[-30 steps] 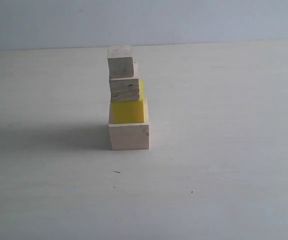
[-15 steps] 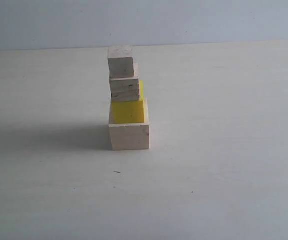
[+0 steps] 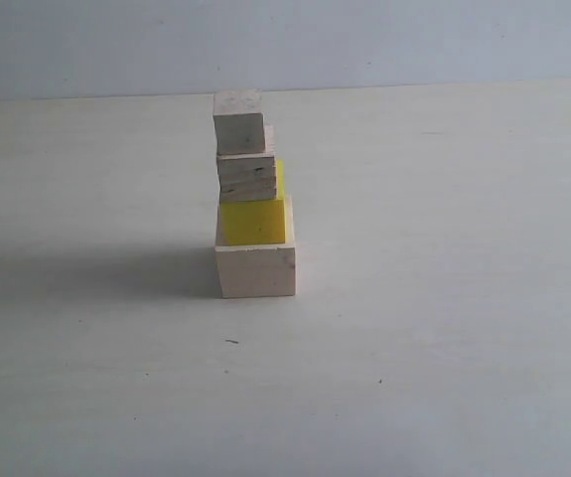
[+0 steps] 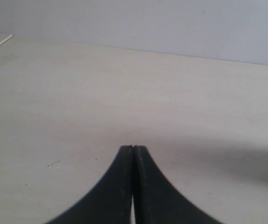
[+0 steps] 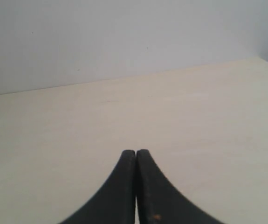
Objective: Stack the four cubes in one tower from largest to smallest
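The tower (image 3: 250, 184) stands on the pale desk (image 3: 444, 298), a little left of the middle of the exterior view and towards its far half; its base is the largest pale cube (image 3: 255, 271), which rests flat on the desk; the yellow cube (image 3: 254, 221) sits on that, the grainy wood cube (image 3: 247, 177) on the yellow one, and the small whitish cube (image 3: 239, 123) caps the column; the two upper cubes sit towards the left side of the stack rather than centred, yet each lies flat on the one below; a soft shadow (image 3: 116, 268) runs from the base across the desk to the left, and a few dark specks (image 3: 231, 342) dot the surface in front; a plain grey wall (image 3: 364, 40) rises behind; the left jaws are pressed tip to tip with nothing between them, above plain desk with a dim shadow (image 4: 250, 163) to one side; the right jaws are likewise pressed together and grip nothing, facing desk and wall; how the tower lies relative to either pair cannot be told.
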Available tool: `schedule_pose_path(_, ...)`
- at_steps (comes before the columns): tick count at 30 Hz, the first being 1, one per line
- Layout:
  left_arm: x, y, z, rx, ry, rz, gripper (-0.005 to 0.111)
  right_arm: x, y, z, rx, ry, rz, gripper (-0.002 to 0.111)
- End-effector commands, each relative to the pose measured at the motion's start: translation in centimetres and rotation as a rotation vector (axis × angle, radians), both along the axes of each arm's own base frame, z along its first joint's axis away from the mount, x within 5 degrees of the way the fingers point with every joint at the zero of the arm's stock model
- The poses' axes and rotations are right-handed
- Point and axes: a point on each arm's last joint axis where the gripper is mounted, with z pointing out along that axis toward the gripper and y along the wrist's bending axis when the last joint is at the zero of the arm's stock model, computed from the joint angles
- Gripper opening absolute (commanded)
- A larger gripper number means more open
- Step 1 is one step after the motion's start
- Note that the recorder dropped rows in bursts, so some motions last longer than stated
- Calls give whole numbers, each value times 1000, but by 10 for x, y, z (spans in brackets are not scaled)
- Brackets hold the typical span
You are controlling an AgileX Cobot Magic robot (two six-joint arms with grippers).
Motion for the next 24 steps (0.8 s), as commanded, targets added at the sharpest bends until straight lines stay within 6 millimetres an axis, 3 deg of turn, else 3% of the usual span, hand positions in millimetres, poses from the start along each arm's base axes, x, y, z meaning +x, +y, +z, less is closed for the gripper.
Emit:
schedule_pose_path(1,0,-1,0,-8,-12,-5,0,0,2,-1,-35,-2,53,0)
schedule_pose_path(24,0,-1,0,-8,-12,-5,0,-1,1,-5,-108,39,59,0)
